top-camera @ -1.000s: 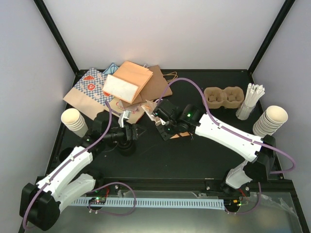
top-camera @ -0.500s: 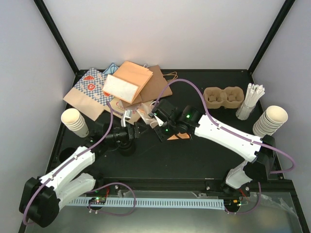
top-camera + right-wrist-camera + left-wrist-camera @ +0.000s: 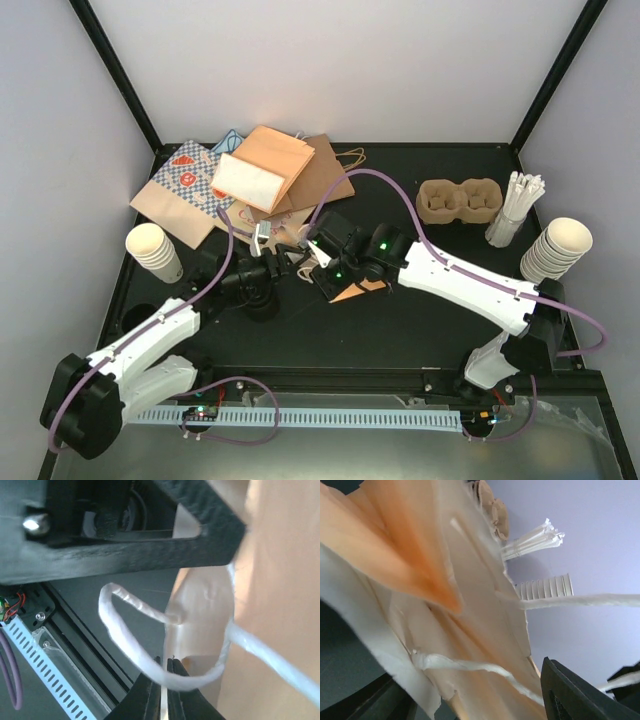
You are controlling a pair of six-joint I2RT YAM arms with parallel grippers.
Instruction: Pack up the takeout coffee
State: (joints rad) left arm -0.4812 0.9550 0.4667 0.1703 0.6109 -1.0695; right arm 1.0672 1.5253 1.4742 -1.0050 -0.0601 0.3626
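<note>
Black tabletop [image 3: 400, 335], lilac walls [image 3: 350, 70]: left of brown moulded-pulp two-cup carrier [image 3: 460, 200], right gripper [image 3: 161, 674] pinches tan paper bag [image 3: 352, 291] by paper edge, left gripper [image 3: 287, 260] fingers spread.

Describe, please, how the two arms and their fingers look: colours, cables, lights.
Both the left arm and the right arm have white link covers with black joints and black bases. A purple cable runs along each arm. Small green lights glow near the right wrist. The fingers are black and taper to narrow tips.
</note>
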